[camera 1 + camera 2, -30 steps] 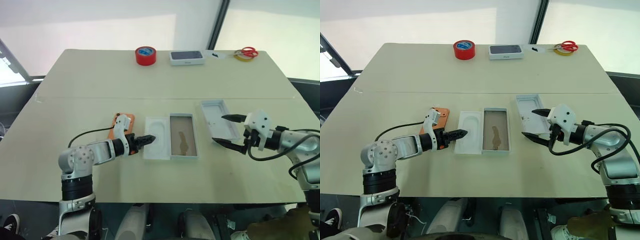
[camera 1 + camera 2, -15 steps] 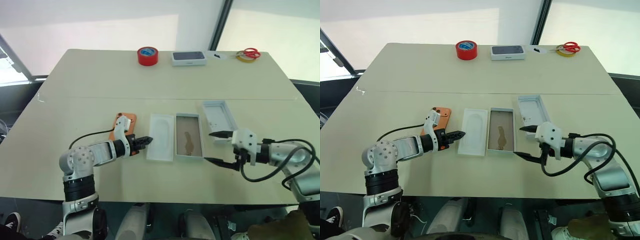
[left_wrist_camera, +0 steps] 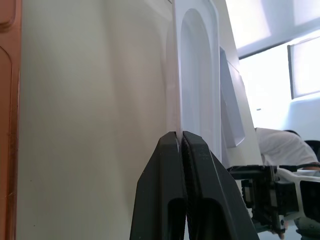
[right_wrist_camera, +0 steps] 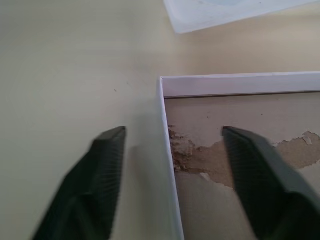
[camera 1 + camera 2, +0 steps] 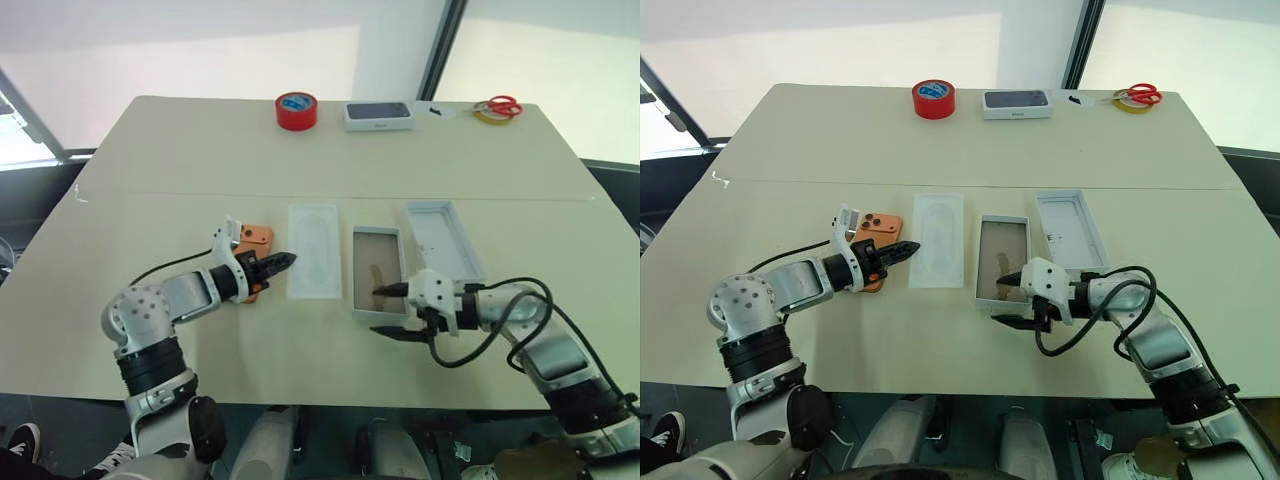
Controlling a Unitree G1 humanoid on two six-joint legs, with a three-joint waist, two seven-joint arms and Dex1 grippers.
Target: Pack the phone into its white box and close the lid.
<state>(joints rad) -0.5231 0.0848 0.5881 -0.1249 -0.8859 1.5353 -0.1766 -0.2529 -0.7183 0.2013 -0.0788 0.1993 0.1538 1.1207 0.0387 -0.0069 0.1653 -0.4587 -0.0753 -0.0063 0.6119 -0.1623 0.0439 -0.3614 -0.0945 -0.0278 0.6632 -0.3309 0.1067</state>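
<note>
Left gripper (image 5: 285, 259): fingers clenched on the left edge of the white insert (image 5: 313, 264), which is held just clear of the white box (image 5: 378, 270). Right gripper (image 5: 390, 311): fingers released, straddling the box's near wall (image 4: 167, 160). The phone (image 5: 254, 243) lies on the worktop (image 5: 160, 160) beside the left fingers, the lid (image 5: 445, 238) beyond the right fingers. Risks: the thin insert edge could be lost from the pinch. The box could be skewed or dragged if the wall is clamped unevenly.
</note>
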